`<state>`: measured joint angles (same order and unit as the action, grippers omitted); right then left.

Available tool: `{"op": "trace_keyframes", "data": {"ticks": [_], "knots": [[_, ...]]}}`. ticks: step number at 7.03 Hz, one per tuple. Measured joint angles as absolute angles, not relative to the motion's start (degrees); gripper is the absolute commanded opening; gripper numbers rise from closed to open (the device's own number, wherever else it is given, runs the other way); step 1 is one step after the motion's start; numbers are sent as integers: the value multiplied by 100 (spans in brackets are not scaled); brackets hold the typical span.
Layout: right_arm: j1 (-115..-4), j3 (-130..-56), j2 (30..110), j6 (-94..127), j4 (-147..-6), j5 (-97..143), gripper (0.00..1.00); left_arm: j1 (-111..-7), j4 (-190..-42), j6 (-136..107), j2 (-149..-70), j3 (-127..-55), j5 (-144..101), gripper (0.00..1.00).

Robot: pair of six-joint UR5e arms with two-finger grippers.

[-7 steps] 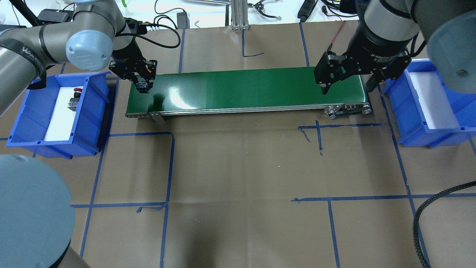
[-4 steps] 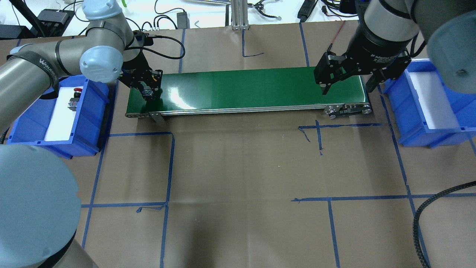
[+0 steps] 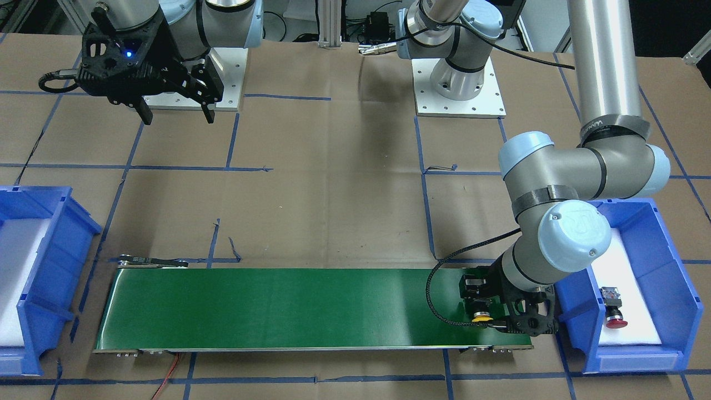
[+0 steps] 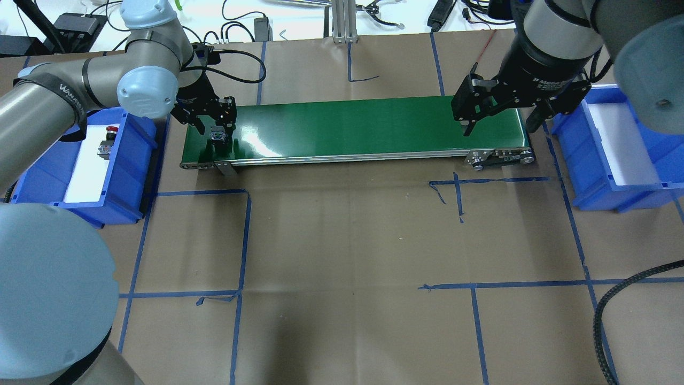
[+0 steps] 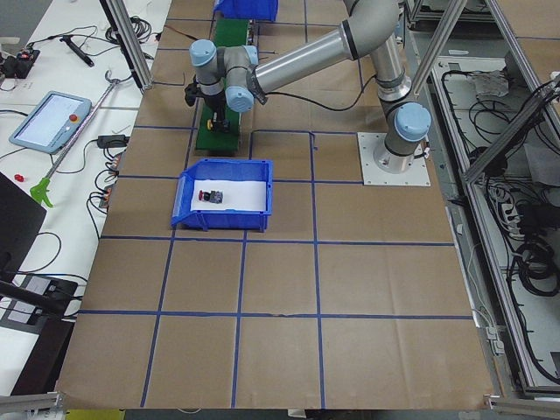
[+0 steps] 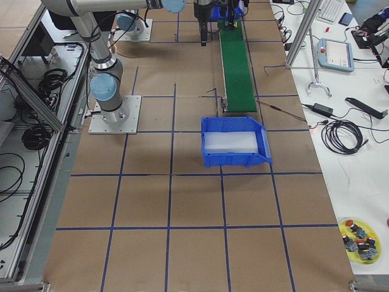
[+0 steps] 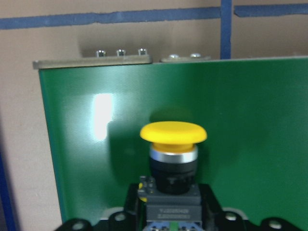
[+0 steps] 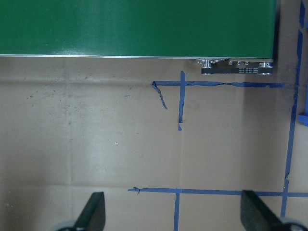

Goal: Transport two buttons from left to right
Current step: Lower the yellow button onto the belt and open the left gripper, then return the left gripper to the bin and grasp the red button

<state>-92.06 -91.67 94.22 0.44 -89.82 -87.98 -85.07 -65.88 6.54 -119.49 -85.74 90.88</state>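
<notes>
The yellow button [image 7: 173, 132] lies on the left end of the green conveyor belt [image 4: 374, 128], its cap toward the belt's far edge. It also shows in the front view [image 3: 480, 318]. My left gripper [image 4: 216, 131] is low over it, fingers spread on either side of its grey block, and looks open. The red button [image 4: 109, 130] lies on white foam in the left blue bin [image 4: 32, 176]; it also shows in the front view [image 3: 614, 319]. My right gripper [image 4: 499, 128] hangs open and empty above the table on the near side of the belt.
The right blue bin [image 4: 593, 198], lined with white foam, stands just past the belt's right end. Blue tape lines cross the brown paper table. Cables and tools lie along the far edge. The left arm's elbow [image 4: 147, 91] hangs over the left bin's corner.
My left gripper carried the yellow button rightward and down onto the belt's left end. Its fingers now stand wider apart than before. The right arm has not moved.
</notes>
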Motion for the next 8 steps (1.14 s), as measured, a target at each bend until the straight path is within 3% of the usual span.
{"op": "trace_keyframes", "data": {"ticks": [5, 8], "knots": [[-9207, -9167, 9422, 44, -8982, -8798, 100, -8426, -7761, 618, -10926, -7923, 9105, 100], [-9207, -9167, 9422, 38, -8990, -8798, 100, -8063, -8232, 864, -10694, -7672, 9068, 100]]}}
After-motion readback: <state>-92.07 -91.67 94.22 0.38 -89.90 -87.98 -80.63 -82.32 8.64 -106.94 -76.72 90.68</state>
